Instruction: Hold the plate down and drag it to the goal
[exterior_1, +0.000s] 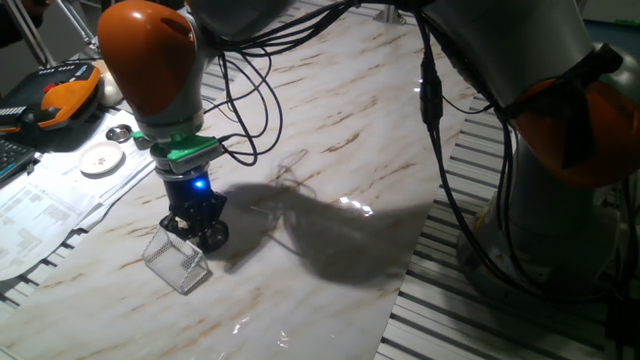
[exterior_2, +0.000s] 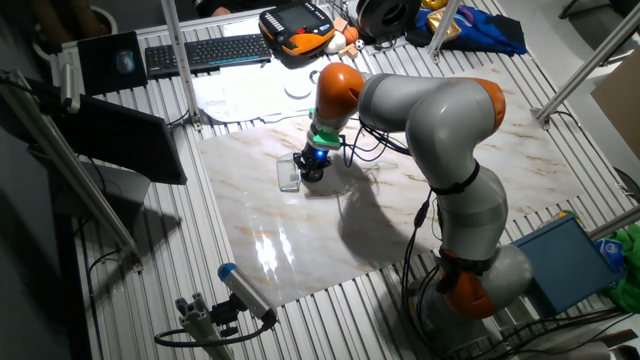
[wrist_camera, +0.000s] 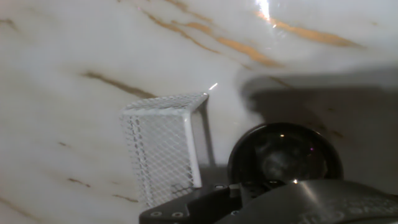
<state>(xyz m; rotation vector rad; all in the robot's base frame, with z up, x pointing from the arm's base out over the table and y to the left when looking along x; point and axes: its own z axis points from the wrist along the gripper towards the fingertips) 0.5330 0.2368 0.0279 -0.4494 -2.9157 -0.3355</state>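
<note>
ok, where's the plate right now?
In the hand view the plate sits low right on the marble, just right of the goal and partly hidden by the tool. In one fixed view it lies under the tool, beside the goal.

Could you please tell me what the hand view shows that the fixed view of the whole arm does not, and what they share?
Only the hand view shows up close the dark round plate beside the mesh walls of the goal box, just outside it. Only the other fixed view shows the whole arm, a keyboard and the orange controller beyond the marble table. Both show the goal box and the marble surface; the hand partly hides the plate in the fixed view.
</note>
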